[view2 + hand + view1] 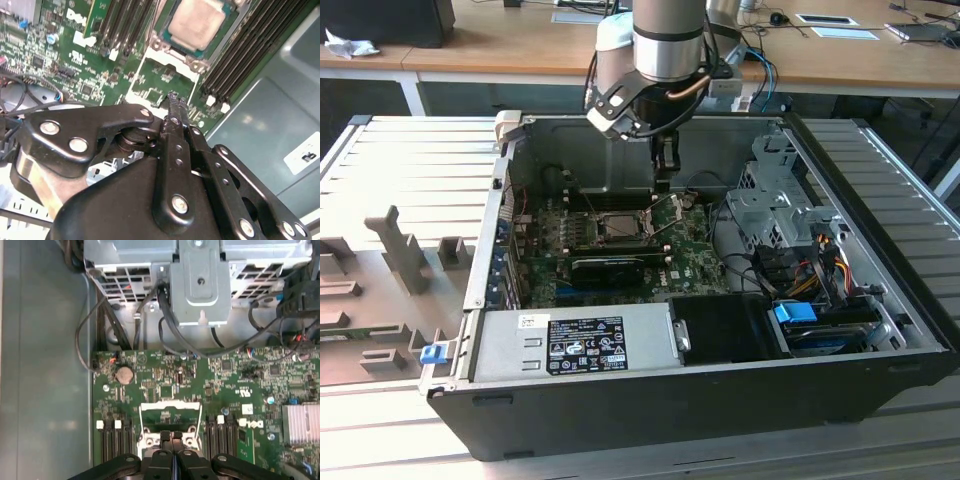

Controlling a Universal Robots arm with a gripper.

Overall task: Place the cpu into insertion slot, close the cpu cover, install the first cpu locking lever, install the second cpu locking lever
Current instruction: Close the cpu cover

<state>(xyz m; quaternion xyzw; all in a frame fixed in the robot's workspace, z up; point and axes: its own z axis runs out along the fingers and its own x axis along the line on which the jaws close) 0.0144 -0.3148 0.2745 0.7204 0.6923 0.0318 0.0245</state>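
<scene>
With its fingers pressed together and empty, the gripper (pixel 174 99) is hanging beside the open cover (pixel 175 61), risking slipping off that thin frame and scraping the seated cpu (pixel 197 22).

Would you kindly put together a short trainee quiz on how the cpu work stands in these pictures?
1. True or false: the cpu lies in the insertion slot.
2. The cpu cover is: A) shut over the cpu; B) swung open; C) taken off.
3. Fill in: the gripper is ___ (open or shut).
Key: 1 true; 2 B; 3 shut.
</scene>
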